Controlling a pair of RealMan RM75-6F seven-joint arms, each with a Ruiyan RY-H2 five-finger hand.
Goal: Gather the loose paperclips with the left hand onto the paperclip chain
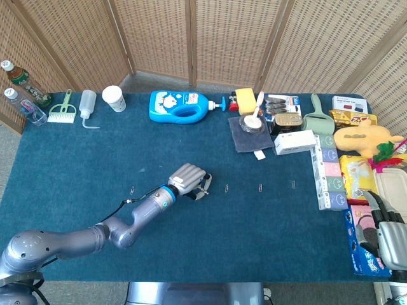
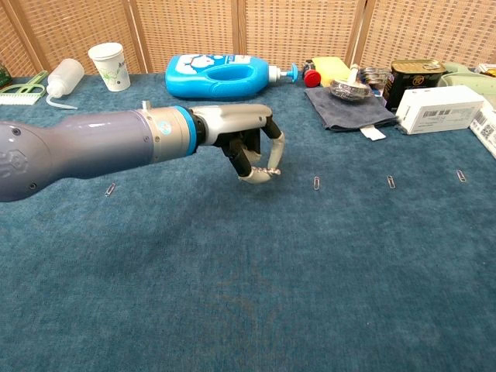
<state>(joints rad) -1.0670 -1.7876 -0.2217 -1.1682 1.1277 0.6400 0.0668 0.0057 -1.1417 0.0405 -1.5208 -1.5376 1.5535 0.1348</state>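
Left hand (image 2: pixel 246 147) sits low over the blue table cloth (image 1: pixel 191 248) near mid-table, fingers curled in with a short paperclip chain (image 2: pixel 267 170) pinched at the fingertips (image 2: pixel 256 175) — chain hangs just above the cloth. Loose paperclips lie in a rough row: one (image 2: pixel 110 189) well to the left of the hand, three to its right (image 2: pixel 316 183) (image 2: pixel 390 182) (image 2: pixel 461 176), all apart from the chain. Right hand (image 1: pixel 389 236) is off at the table's right edge by the snack packets (image 1: pixel 359 171) — can't tell how its fingers are set.
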